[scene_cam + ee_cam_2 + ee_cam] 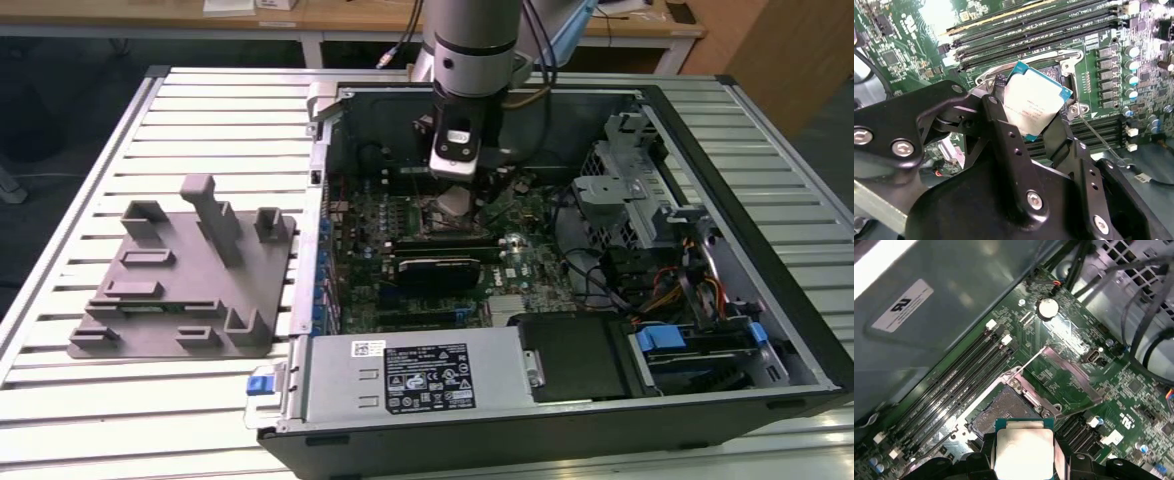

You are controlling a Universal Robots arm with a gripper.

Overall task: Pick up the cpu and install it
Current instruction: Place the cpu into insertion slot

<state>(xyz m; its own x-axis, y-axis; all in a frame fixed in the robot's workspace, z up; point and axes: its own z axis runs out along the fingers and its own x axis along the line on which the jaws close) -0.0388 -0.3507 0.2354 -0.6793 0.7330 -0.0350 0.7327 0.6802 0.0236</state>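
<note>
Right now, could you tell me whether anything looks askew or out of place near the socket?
The cpu, held in the gripper above the open socket, sits turned against it: in the first wrist view its edges run diagonal to the socket's frame. Nothing else stands out.

The tray [160, 310] sits on the table [120, 400], at the exterior view's left of the open PC case [561, 442]. Inside the case, the gripper [1028, 119] holds the cpu [1033, 102] just above the motherboard socket [996, 412], with the memory slots [954, 385] right beside it.
</note>
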